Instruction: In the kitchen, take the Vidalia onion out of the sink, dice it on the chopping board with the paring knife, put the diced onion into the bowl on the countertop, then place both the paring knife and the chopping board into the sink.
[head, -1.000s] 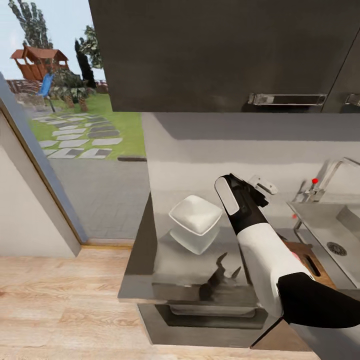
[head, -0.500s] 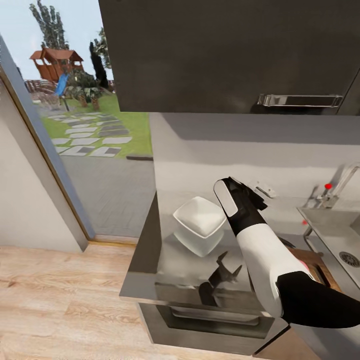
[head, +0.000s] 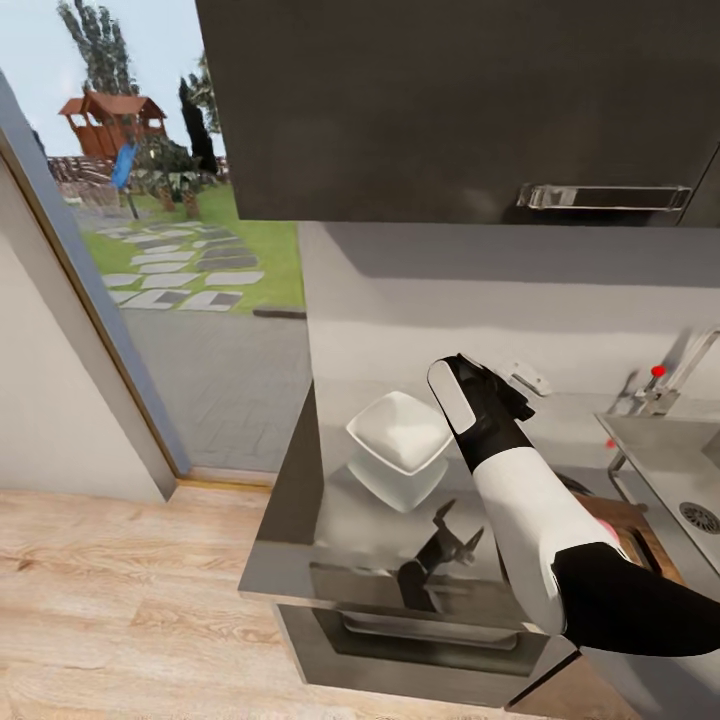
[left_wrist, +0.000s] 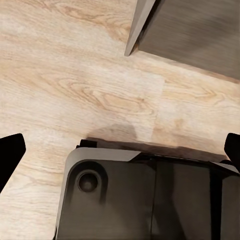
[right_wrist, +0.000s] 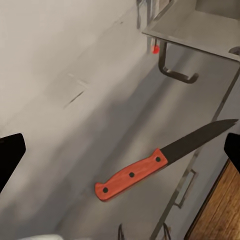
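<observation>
The white bowl (head: 400, 432) sits on the glossy grey countertop (head: 365, 520) near its left end. My right gripper (head: 515, 385) hovers just right of the bowl, largely hidden behind my own forearm. In the right wrist view this gripper (right_wrist: 120, 152) is open wide above the red-handled paring knife (right_wrist: 150, 170), which lies flat on the countertop (right_wrist: 75, 125). A corner of the brown chopping board (right_wrist: 220, 212) shows beside it. The chopping board (head: 628, 520) lies before the sink (head: 665, 455). The onion is partly hidden behind my right forearm. My left gripper (left_wrist: 120, 150) hangs open over the wooden floor.
A dark wall cabinet (head: 450, 110) with a steel handle (head: 600, 197) hangs over the counter. The tap (head: 680, 365) with a red-tipped lever stands behind the sink. Left of the counter's end, a glass opening shows the garden. My base (left_wrist: 140, 200) stands on the plank floor (head: 130, 590).
The head camera shifted during the first half second, so the sink and tap now sit further right in the picture. My right arm keeps its pose beside the bowl.
</observation>
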